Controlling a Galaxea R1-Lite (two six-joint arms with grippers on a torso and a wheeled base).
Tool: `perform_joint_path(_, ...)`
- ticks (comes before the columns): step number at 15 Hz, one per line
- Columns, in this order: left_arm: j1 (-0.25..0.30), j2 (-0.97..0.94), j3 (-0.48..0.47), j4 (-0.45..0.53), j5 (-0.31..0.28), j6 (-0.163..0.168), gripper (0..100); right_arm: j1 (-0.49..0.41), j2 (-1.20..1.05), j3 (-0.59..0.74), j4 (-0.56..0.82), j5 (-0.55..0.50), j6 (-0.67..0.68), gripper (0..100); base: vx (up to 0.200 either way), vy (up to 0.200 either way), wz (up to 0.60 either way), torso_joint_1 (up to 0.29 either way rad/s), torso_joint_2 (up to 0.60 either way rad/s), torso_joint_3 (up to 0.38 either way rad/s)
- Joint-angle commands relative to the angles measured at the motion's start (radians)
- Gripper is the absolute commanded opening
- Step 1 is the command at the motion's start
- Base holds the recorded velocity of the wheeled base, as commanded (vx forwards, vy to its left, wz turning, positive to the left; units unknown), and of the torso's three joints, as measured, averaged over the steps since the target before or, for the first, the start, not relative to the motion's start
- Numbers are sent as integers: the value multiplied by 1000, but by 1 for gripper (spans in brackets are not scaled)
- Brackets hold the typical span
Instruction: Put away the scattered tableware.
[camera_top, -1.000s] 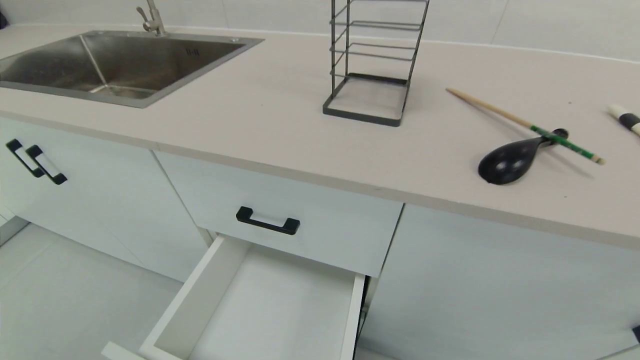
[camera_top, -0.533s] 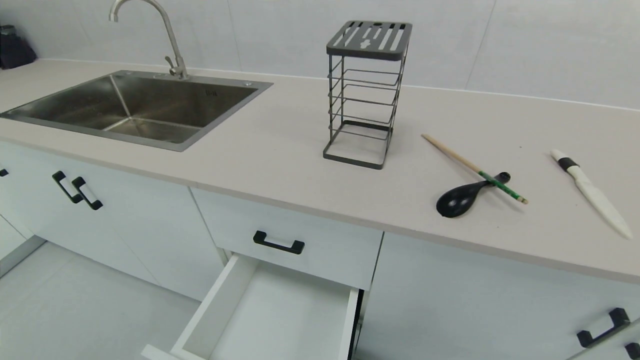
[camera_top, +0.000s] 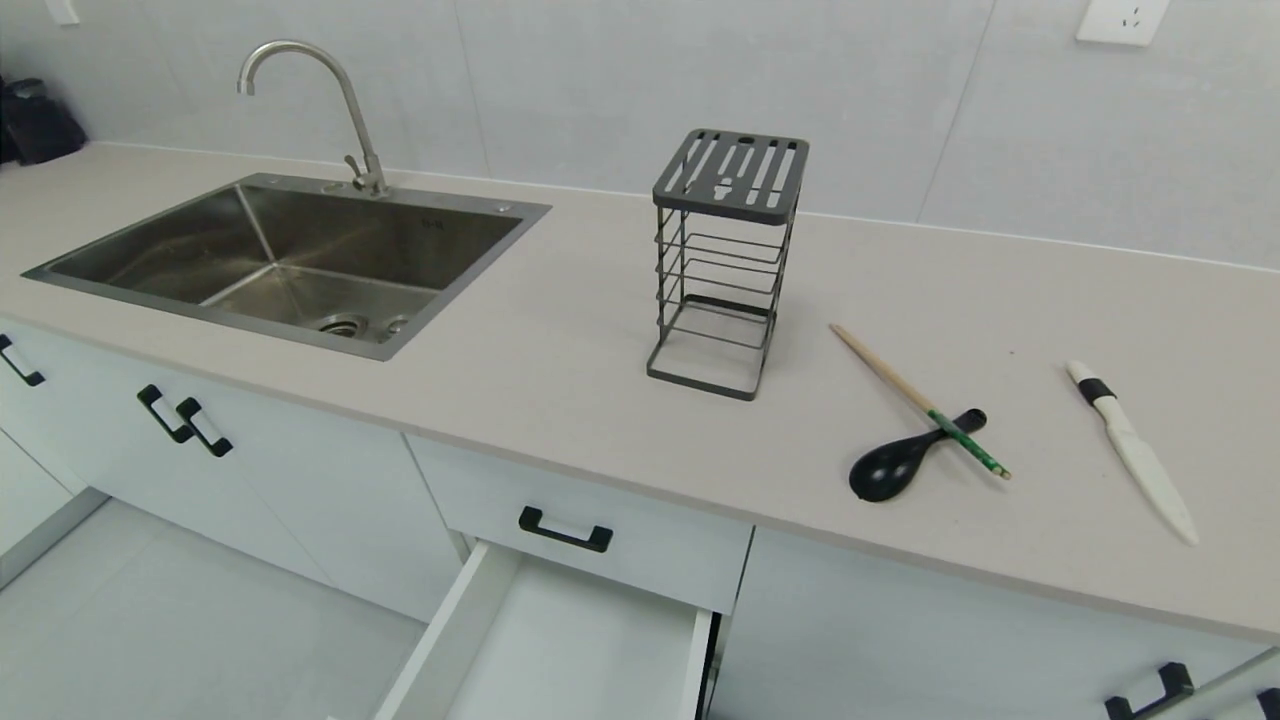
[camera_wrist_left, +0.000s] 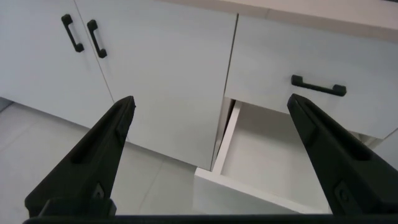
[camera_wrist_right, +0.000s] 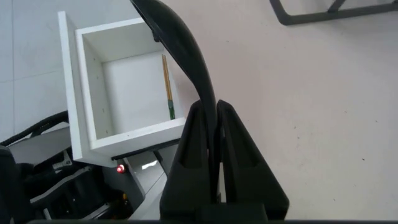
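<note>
A wooden chopstick (camera_top: 915, 398) with a green end lies on the counter, propped across the handle of a black spoon (camera_top: 890, 470). To their right lies a white knife (camera_top: 1135, 455). A grey wire rack (camera_top: 728, 260) stands at mid-counter. Below it a white drawer (camera_top: 450, 630) is pulled out. My left gripper (camera_wrist_left: 211, 102) is open in front of the cabinet fronts, facing that drawer (camera_wrist_left: 227, 143). My right gripper (camera_wrist_right: 211, 109) is shut on a black utensil (camera_wrist_right: 180, 43) above the counter edge. Beyond it is an open drawer (camera_wrist_right: 68, 87) with a chopstick (camera_wrist_right: 168, 87) inside.
A steel sink (camera_top: 200, 315) with a faucet (camera_top: 340, 90) takes up the counter's left part. A shut drawer with a black handle (camera_top: 565, 530) sits above the open one. Cabinet doors with black handles (camera_top: 185, 420) are to the left. The rack's base (camera_wrist_right: 323, 12) is near the right gripper.
The head camera has tilted up and drawn back, so the whole picture shifted and more of the wall and faucet came into view. The things on the counter have not moved.
</note>
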Motion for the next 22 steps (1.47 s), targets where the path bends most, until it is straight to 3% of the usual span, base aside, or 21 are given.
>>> perform_joint_path(1, 0, 0, 0, -1, 1, 0, 100, 0, 0, 0, 0, 0, 0, 0, 0, 0, 0, 276, -505, -246)
perform_joint_path(9, 0, 0, 0, -1, 1, -2, 100, 0, 0, 0, 0, 1, 1, 0, 0, 0, 0, 288, -546, -265)
perform_joint_path(14, 0, 0, 0, -2, 2, -8, 100, 0, 0, 0, 0, 10, 3, 0, 0, 0, 0, 79, -144, -69)
perform_joint_path(15, 0, 0, 0, -2, 4, -10, 100, -2, 0, 0, 0, 12, 4, 100, 0, 0, 0, 0, 0, 0)
perform_joint_path(22, 0, 0, 0, -2, 7, -11, 100, 0, 0, 0, 2, 14, 24, 100, 0, 0, 0, 0, 0, 0)
